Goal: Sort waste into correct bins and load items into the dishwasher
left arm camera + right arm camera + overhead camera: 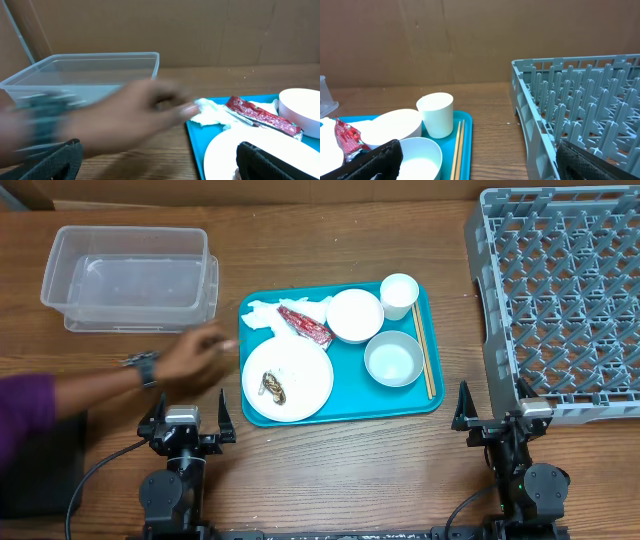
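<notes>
A teal tray (430, 370) holds a white plate (300, 370) with a brown food scrap (272, 387), a crumpled napkin (262, 316), a red wrapper (304, 326), two white bowls (355, 315) (393, 359), a white cup (398, 295) and chopsticks (425, 365). The clear tub (130, 278) stands at the far left; the grey rack (560, 290) is at the right. My left gripper (186, 423) and right gripper (499, 420) are open and empty near the front edge. In the left wrist view the napkin (210, 111) and wrapper (262, 117) show.
A person's hand (190, 357) with a wristwatch reaches in from the left, between the tub and the tray, blurred in the left wrist view (115, 117). A dark object (40, 465) lies at the front left. The black bin tray is not clearly in view.
</notes>
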